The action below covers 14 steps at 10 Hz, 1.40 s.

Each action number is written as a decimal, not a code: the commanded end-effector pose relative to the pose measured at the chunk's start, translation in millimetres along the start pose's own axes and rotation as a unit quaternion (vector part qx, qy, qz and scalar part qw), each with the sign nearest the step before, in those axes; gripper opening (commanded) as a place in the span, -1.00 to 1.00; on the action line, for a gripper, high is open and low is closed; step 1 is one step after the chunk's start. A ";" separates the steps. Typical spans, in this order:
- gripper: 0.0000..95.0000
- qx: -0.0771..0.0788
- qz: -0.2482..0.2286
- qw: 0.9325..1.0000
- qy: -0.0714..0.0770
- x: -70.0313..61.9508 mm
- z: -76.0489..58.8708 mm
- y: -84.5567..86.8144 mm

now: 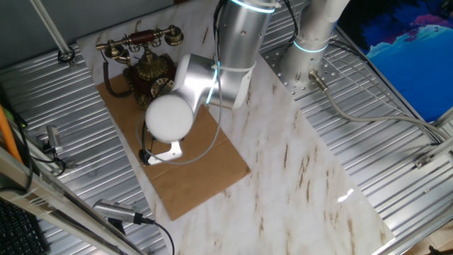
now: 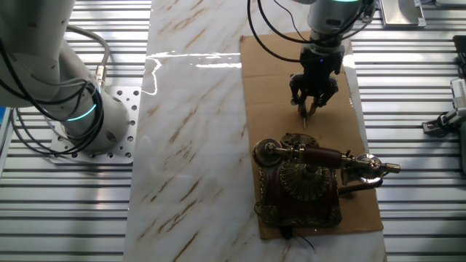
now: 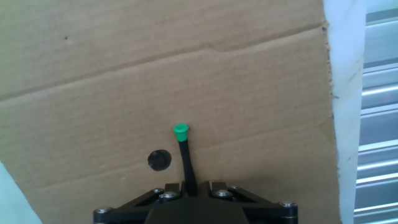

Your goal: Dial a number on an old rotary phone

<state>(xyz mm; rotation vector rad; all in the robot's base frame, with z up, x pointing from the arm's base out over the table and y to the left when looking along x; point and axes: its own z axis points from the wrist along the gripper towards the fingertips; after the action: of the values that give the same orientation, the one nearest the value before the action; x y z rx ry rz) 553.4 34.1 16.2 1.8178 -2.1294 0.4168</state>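
Observation:
The old rotary phone (image 2: 302, 182) stands on the cardboard sheet (image 2: 269, 80), dark red-brown with gold trim, its brass-ended handset (image 2: 320, 155) resting across the cradle. From the other side the old rotary phone (image 1: 145, 67) shows behind the arm. My gripper (image 2: 312, 98) hangs over the cardboard a short way from the phone, shut on a thin black green-tipped stick (image 3: 182, 152) that points down. In the hand view only cardboard lies under the stick's green tip; the phone is out of that view.
The cardboard lies on a marble-patterned tabletop (image 2: 189, 131) with ribbed metal on both sides. A second arm's base (image 2: 80, 109) stands at the left. A small dark spot (image 3: 159, 160) marks the cardboard near the stick. The cardboard's edge (image 3: 329, 93) runs close on the right.

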 end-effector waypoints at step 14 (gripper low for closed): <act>-1.00 -0.015 -0.002 0.997 -0.071 11.7 -11.7 -0.4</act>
<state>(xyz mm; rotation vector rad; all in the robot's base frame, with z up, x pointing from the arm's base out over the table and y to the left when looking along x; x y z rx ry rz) 551.6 26.9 28.8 1.8810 -2.2106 0.2947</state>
